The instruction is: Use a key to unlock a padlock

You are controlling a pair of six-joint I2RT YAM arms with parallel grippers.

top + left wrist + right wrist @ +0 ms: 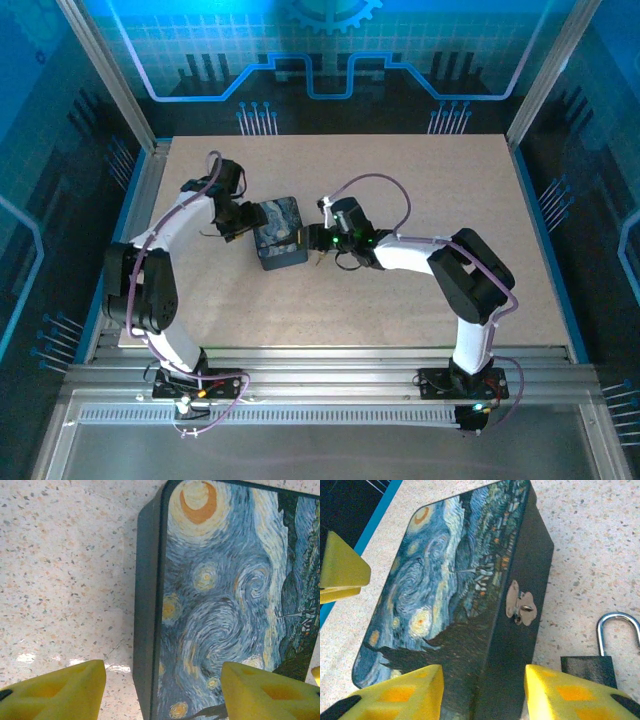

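The padlock (588, 669) lies on the table just right of the box, a dark body with a thin metal shackle (618, 625) pointing away from me. The key is out of view of both wrist cameras. The dark blue swirl-painted box (279, 232) sits between both arms. Its metal hasp (520, 605) is on the side facing the padlock. My right gripper (482, 685) is open, its yellow fingers (400, 692) straddling the box's near top edge. My left gripper (162, 685) is open too, straddling the box's opposite edge, one finger (55, 690) over the table.
The speckled tabletop (420, 190) stretches wide behind and to the right of the box. Metal frame posts and blue panels ring the table. A yellow finger of the left gripper (340, 565) shows beyond the box in the right wrist view.
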